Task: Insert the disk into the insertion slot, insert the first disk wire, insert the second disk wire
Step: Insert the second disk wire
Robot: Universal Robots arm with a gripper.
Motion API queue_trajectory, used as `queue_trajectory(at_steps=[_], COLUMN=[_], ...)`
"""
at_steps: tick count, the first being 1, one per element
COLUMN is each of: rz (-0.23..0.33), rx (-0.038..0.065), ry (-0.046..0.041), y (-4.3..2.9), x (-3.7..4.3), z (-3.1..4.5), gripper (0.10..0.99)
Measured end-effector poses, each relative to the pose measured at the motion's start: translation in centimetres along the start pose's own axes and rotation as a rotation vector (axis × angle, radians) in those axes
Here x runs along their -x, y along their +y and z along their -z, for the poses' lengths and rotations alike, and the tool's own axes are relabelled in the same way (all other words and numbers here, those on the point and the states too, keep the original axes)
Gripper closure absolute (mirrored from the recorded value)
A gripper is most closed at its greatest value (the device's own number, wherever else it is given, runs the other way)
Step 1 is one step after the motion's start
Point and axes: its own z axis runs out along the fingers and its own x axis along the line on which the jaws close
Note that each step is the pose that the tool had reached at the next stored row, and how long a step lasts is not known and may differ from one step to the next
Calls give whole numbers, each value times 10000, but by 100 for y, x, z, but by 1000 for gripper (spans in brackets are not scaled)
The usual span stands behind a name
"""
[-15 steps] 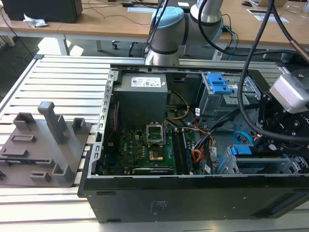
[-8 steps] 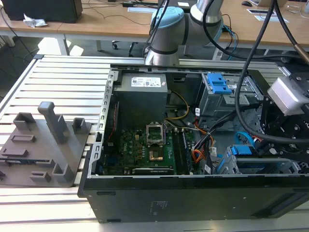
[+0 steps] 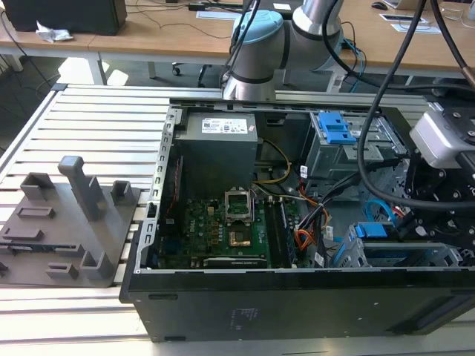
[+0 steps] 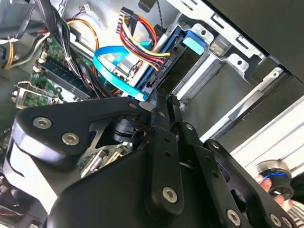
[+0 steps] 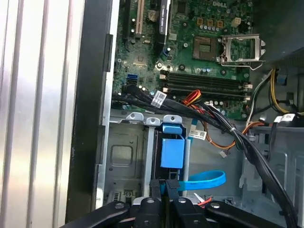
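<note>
Disk (image 5: 172,153) sits seated in the drive cage (image 5: 124,156), its long axis running along the bay, blue tab end toward the motherboard (image 5: 199,42). Fingers (image 5: 165,187) are pressed together at its rear edge, pinching the flat blue cable (image 5: 205,180) end there.

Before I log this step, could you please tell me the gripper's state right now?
Gripper: shut on the flat light-blue ribbon cable's connector, at the blue-framed disk.
</note>
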Motion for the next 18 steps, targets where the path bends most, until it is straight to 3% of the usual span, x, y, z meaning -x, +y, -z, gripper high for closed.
queue_trajectory(at_steps=[8, 10, 18], rz=[-700, -705, -710], rx=[-65, -66, -10], ry=[-36, -36, -35], y=[-14, -17, -49], x=[59, 105, 104], z=[-6, -10, -39], gripper=[925, 925, 925])
